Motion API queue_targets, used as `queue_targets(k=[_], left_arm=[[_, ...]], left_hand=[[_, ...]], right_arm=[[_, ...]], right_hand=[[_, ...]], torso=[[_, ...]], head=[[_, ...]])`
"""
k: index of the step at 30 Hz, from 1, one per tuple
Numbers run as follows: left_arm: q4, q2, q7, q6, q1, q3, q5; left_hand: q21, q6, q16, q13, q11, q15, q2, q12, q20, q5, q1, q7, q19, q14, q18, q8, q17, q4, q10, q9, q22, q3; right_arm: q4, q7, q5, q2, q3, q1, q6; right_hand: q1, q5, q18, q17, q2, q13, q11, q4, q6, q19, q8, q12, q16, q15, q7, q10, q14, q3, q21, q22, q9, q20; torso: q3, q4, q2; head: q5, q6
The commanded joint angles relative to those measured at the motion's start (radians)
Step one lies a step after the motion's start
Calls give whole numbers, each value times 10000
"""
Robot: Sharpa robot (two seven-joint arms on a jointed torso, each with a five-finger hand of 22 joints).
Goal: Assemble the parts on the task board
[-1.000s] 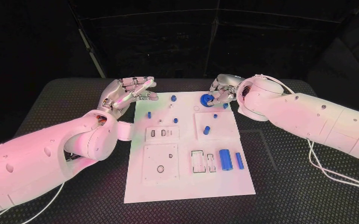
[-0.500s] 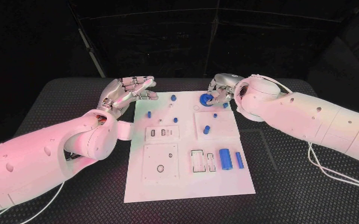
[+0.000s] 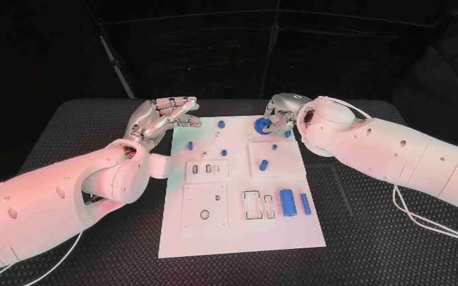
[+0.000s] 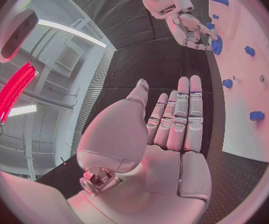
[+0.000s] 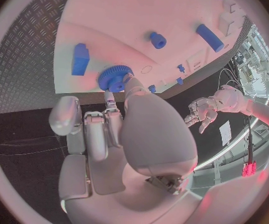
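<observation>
The white task board (image 3: pixel 239 233) lies in the middle of the black table. My right hand (image 3: pixel 282 117) hovers over the board's far right corner and pinches a round blue gear (image 3: pixel 263 125); in the right wrist view the toothed gear (image 5: pixel 112 78) sits at the fingertips, just above the board (image 5: pixel 128 10). My left hand (image 3: pixel 164 117) is off the board's far left corner, fingers straight and apart, holding nothing. In the left wrist view the palm (image 4: pixel 171 134) is bare, with the right hand (image 4: pixel 190 27) and gear (image 4: pixel 217 45) beyond it.
Several small blue parts stand on the board's far half, among them a peg (image 3: pixel 222 124) and a stub (image 3: pixel 263 164). Two blue cylinders (image 3: pixel 286 203) lie near the right edge beside rectangular slots (image 3: pixel 252 206). A square plate with a hole (image 3: pixel 204 214) sits at near left.
My right hand with the gear has edged slightly toward the board's far edge. The left hand has stayed where it was.
</observation>
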Motion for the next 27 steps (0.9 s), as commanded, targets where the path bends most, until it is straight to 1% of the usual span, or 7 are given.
queue_targets(k=[1, 9, 16, 20, 23, 25, 27], left_arm=[[24, 4, 28, 115, 11, 10, -42], [38, -13, 25, 110, 11, 10, -42], [45, -60, 5, 147, 11, 10, -42], [75, -87, -1, 184, 12, 11, -42], [82, -97, -1, 187, 12, 11, -42], [86, -104, 0, 188, 13, 12, -42], [87, -110, 3, 185, 14, 12, -42]], left_hand=[[-12, 45, -51, -15, 1, 56, 95, -41, 15, 39, 36, 13, -29, -24, 33, -68, 14, -53, -42, -8, -16, -20], [-12, 47, -58, -17, 5, 58, 98, -48, 16, 38, 37, 22, -31, -23, 32, -74, 20, -58, -60, -8, -17, -21], [-13, 46, -64, -19, 10, 60, 101, -54, 17, 38, 39, 29, -33, -23, 32, -79, 26, -63, -75, -9, -18, -22], [-16, 41, -85, -21, 18, 67, 101, -61, 20, 39, 65, 38, -39, -29, 30, -96, 38, -92, -106, -11, -20, -18], [-17, 40, -89, -21, 20, 68, 102, -62, 21, 39, 70, 38, -41, -30, 29, -98, 40, -97, -111, -11, -21, -17], [-17, 40, -89, -21, 20, 68, 102, -62, 21, 39, 70, 38, -41, -30, 29, -98, 40, -97, -111, -11, -21, -17], [-18, 42, -97, -20, 21, 70, 111, -61, 22, 40, 79, 38, -43, -33, 29, -102, 45, -106, -117, -11, -22, -12]], right_arm=[[103, -53, -288, -15, -34, -53, -276], [530, 42, -320, -97, -30, -70, -826], [1397, -84, -399, -165, -20, -67, -1270], [1796, -206, -536, -17, -16, -61, -1358], [1826, -262, -606, 224, -17, -56, -1328], [1734, -274, -661, 425, -21, -53, -1294], [1566, -277, -708, 680, -48, -51, -1259]], right_hand=[[21, -108, -157, 2106, 152, 926, 18, -22, 98, 79, 40, 27, 70, -67, 11, 66, 931, 121, 63, 23, -8, -15], [10, 225, -173, 2190, 314, 1010, -8, -104, 219, 131, -18, 72, 98, -89, -15, 121, 949, 408, 115, 118, -37, -34], [-220, 828, -184, 2207, 217, 1004, 1, -98, 243, 153, -192, 43, 104, -84, 2, 109, 952, 661, 143, 171, -62, -36], [-240, 850, -184, 2207, 198, 1006, 2, -95, 244, 153, -203, 44, 104, -83, 4, 109, 952, 671, 144, 172, -62, -35], [-256, 858, -185, 2214, 182, 1013, 4, -92, 247, 156, -210, 47, 106, -82, 5, 113, 953, 676, 147, 179, -62, -34], [-260, 857, -187, 2217, 181, 1014, 4, -91, 248, 159, -211, 48, 107, -82, 5, 114, 954, 678, 150, 186, -62, -34], [-267, 852, -189, 2224, 180, 1017, 4, -88, 251, 163, -213, 50, 109, -81, 5, 116, 956, 682, 154, 196, -61, -33]], torso=[[-4, 0, -6], [-2, 5, -5], [-4, 2, -6], [-7, -2, -2], [1, 6, 0], [-14, 17, -3], [-17, 10, -2]], head=[[7, 17], [28, 52], [56, 61], [100, 50], [127, 54], [150, 39], [178, 27]])
